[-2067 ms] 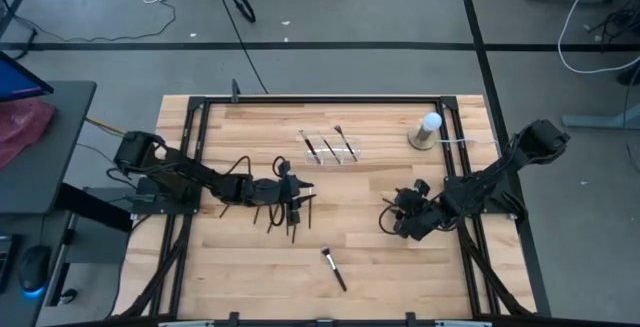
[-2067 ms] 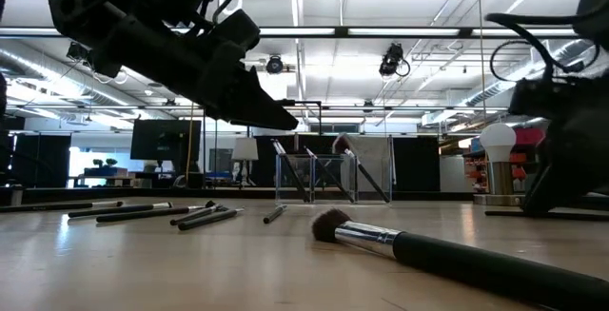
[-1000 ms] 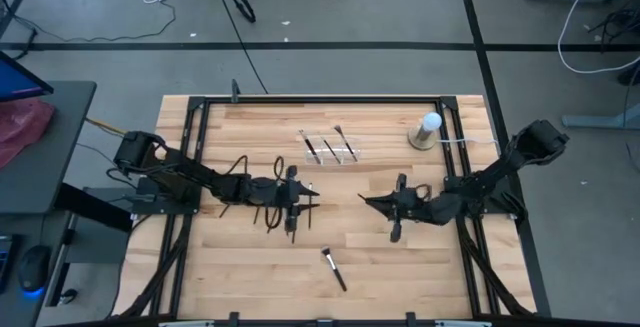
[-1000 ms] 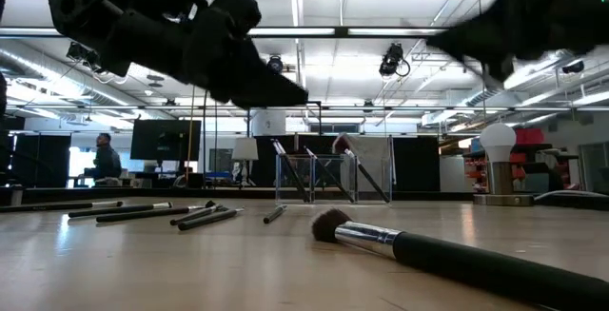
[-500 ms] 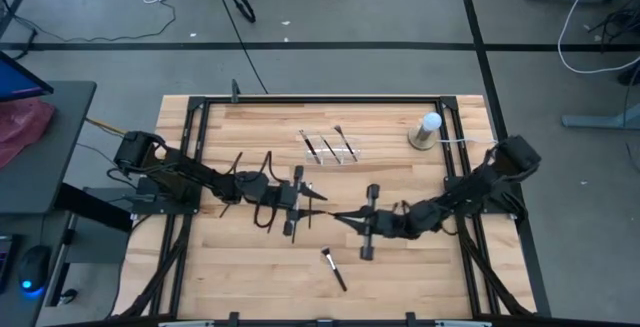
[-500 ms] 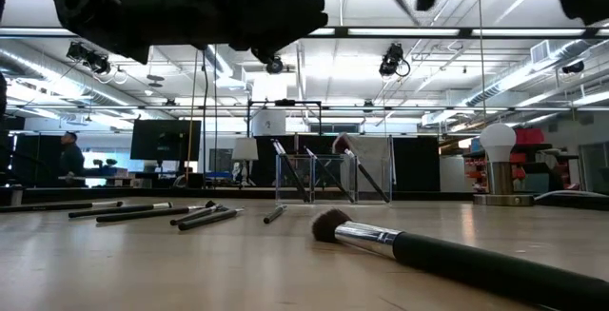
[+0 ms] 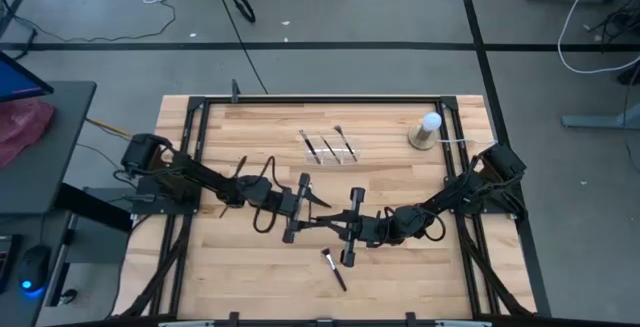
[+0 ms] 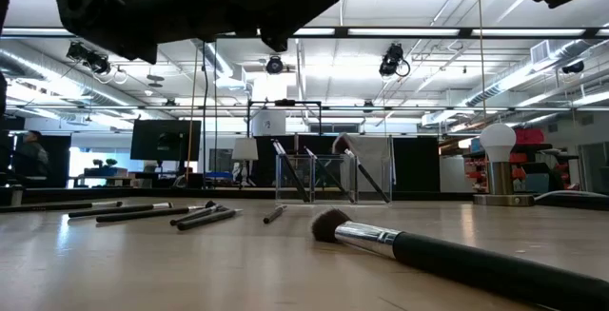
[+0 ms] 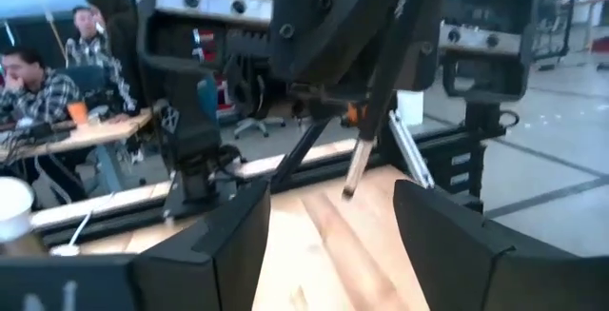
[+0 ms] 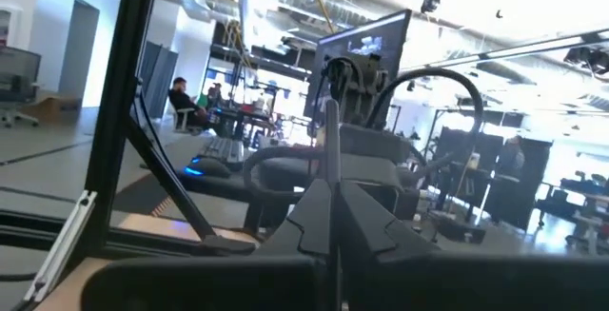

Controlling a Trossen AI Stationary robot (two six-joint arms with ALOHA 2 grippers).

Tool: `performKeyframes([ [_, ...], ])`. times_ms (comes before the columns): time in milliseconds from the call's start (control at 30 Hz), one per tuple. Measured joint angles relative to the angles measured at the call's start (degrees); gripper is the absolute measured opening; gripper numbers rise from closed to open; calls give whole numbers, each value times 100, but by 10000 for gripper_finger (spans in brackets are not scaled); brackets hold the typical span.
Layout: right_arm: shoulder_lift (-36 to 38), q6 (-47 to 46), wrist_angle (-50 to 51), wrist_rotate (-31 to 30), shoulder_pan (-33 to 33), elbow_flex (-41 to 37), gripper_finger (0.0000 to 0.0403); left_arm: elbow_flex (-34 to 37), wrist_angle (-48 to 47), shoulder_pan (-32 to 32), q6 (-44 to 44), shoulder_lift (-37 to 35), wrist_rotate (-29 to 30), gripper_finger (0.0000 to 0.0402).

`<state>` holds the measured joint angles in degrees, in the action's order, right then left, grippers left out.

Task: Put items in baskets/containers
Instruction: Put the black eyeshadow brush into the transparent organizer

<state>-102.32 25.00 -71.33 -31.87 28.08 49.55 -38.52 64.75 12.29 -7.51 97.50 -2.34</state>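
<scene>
Centrally, right end effector (image 7: 333, 219) tight on a brush (image 9: 358, 164) (left end effector (image 7: 316, 205) spread wide).

One clear tray (image 7: 357, 154), three brushes (image 7: 328, 150) inside, one white ball (image 7: 431, 123).

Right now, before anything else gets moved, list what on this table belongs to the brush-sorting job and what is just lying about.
Job in hand:
- clear organiser tray, with the sorted brushes in it
- loose brushes on the table
- big brush lying alone
- thin brush, held in the shut right gripper
- open left gripper, facing it

Lying about:
- white ball on a tan base
</scene>
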Motion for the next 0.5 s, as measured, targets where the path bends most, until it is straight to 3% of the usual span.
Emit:
performKeyframes([
  [233,0,-31,33,-1,0,-1,6,-136,803,22,85,381,4,199],
  [500,0,-33,50,-3,-2,-1,6,-326,726,24,241,386,-101,140],
])
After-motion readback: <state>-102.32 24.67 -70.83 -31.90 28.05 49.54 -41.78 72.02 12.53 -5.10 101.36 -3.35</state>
